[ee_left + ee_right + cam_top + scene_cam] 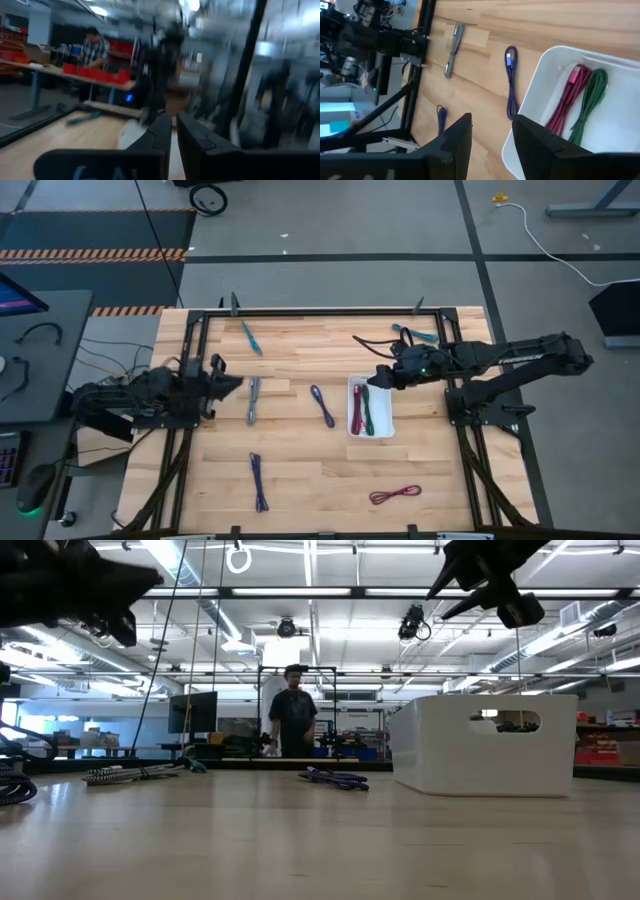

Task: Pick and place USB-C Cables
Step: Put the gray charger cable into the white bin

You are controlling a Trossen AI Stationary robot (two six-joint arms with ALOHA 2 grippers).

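A white tray [385, 420] on the table's right half holds a maroon cable [567, 97] and a green cable [590, 102]. My right gripper [368, 382] hangs open and empty above the tray's far left corner [492, 122]. My left gripper [232, 383] is raised near the table's left edge, fingers shut on nothing [173, 125]. Loose on the table lie a grey cable [253, 400], a purple cable [322, 406], a second purple cable [259, 480], a teal cable [250, 337], a maroon cable [395, 495] and another teal cable [415, 335].
A black metal frame [200, 320] runs along the table's edges. In the low view the tray [485, 745] stands at the right, with the purple cable [335, 778] and the grey cable [130, 773] farther left. A person [292, 720] stands beyond the table.
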